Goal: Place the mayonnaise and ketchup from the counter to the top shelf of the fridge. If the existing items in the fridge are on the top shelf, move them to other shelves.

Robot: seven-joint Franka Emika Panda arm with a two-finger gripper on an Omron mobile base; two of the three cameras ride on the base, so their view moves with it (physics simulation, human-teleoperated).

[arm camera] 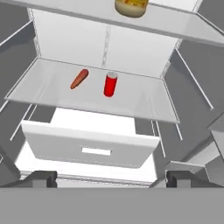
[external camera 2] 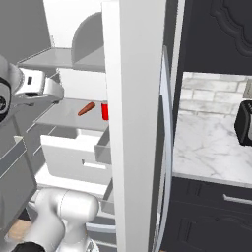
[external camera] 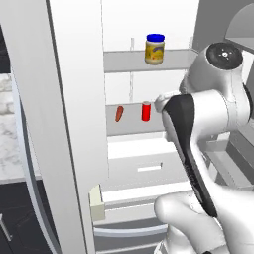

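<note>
1. Left base view: the mayonnaise (external camera: 155,48) is standing upright on the top shelf (external camera: 124,61) of the fridge (external camera: 74,124), blue cap up, toward the right half of the board. That half of the job is reading as done.
2. The orange-red oval item (external camera: 118,113) is lying on the lower shelf (external camera: 129,126), and the red can (external camera: 146,111) is standing upright just beside it, to its right. Neither is sitting on the top shelf, so no clearing-out is looking necessary.
3. Hand view: the camera is looking into the cavity from in front. The mayonnaise (arm camera: 131,7) is showing at the upper edge, the oval item (arm camera: 79,78) and the can (arm camera: 110,84) on the board below, above a white drawer (arm camera: 92,146).
4. The gripper (arm camera: 111,178) is hanging in front of the drawer with its two dark tips spread wide apart at the bottom corners, nothing between them.
5. Right base view: a stretch of the counter (external camera 2: 211,147) is showing past the open door (external camera 2: 135,123), with a dark appliance (external camera 2: 243,123) at the far edge. I am not finding the ketchup on the part visible.
6. Judgement: roughly halfway. The ketchup is remaining to be fetched and set on the top shelf beside the mayonnaise.
</note>
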